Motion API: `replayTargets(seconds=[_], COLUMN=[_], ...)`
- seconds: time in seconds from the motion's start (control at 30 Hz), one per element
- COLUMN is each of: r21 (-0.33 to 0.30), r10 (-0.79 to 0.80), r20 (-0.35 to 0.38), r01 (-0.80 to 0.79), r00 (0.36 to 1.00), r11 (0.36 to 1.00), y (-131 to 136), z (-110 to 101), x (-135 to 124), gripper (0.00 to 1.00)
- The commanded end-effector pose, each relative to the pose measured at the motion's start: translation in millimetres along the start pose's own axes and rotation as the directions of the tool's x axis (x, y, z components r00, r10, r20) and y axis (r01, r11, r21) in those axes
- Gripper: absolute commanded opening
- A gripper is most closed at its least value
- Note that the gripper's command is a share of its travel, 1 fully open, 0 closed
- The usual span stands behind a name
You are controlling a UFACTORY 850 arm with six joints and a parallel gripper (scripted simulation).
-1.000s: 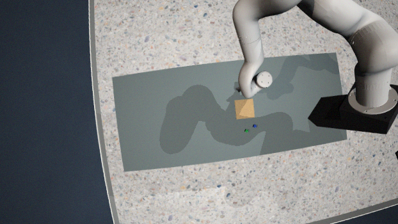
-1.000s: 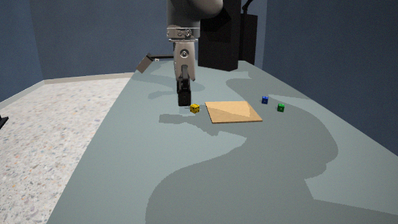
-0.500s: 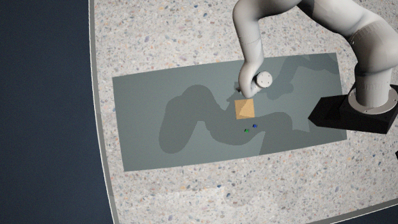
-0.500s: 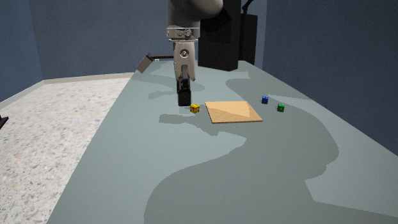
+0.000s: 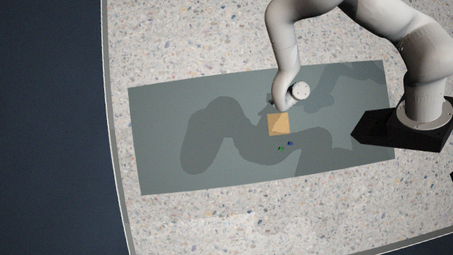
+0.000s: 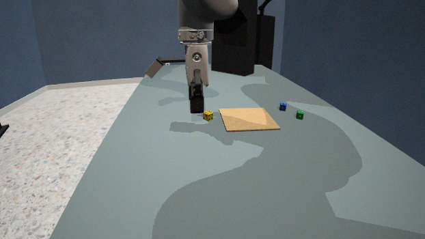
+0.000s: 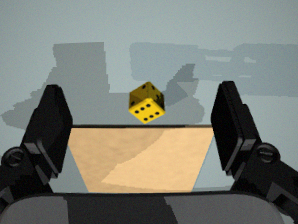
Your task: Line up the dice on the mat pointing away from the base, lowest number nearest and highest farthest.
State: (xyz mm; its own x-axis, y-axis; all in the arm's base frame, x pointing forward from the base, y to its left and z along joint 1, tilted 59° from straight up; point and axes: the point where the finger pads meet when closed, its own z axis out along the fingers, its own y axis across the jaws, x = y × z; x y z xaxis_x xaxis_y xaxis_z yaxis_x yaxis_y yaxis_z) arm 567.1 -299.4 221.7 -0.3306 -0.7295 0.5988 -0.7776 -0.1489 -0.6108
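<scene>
So the tool (image 6: 197, 104) (image 7: 140, 100) is wide open with nothing in it, pointing down above the surface (image 5: 164, 109) (image 6: 119, 177) (image 7: 40, 25), fingers at either side of the wrist view and the yellow die (image 6: 208, 115) (image 7: 146, 103) showing between them in that view. That die sits on the surface just beside the tan mat (image 5: 278, 124) (image 6: 247, 119) (image 7: 145, 160), not on it, and one of its faces has six dots. The mat lies flat, part shaded, part lit. Off its other side are the blue die (image 5: 290, 143) (image 6: 283, 106) and the green die (image 5: 280, 148) (image 6: 300, 115), near each other but apart, both on the surface too

The surface is a long grey-green slab with big arm shadows all over it. Around it there's a pale speckled floor (image 5: 175, 44) (image 6: 78, 116), and the walls (image 6: 102, 34) are dark blue with a light skirting strip along the bottom

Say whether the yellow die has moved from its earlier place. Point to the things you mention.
No: the yellow die (image 6: 208, 115) (image 7: 146, 103) sits at the same spot beside the mat (image 6: 249, 119) (image 7: 145, 157) in the exterior view.
</scene>
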Motion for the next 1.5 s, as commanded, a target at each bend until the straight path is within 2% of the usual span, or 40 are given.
replayTargets(seconds=[0.0,0.17,0.37,0.43,0.6,0.93,1.0,1.23,1.47], r21=[0.001,0.001,0.001,0.001,0.001,0.001,0.001,0.001,0.001], r10=[0.0,0.0,0.0,0.0,0.0,0.0,0.0,0.0,0.0], r20=[0.0,0.0,0.0,0.0,0.0,0.0,0.0,0.0,0.0], r01=[0.0,0.0,0.0,0.0,0.0,0.0,0.0,0.0,0.0], r00=[1.0,1.0,1.0,1.0,1.0,1.0,1.0,1.0,1.0], r11=[1.0,1.0,1.0,1.0,1.0,1.0,1.0,1.0,1.0], y=[0,1,6,6,13,30,30,40,46], z=[0,0,0,0,0,0,0,0,0], x=[0,-6,-32,-32,-67,-154,-154,-206,-236], gripper=[1.0,1.0,1.0,1.0,1.0,1.0,1.0,1.0,1.0])
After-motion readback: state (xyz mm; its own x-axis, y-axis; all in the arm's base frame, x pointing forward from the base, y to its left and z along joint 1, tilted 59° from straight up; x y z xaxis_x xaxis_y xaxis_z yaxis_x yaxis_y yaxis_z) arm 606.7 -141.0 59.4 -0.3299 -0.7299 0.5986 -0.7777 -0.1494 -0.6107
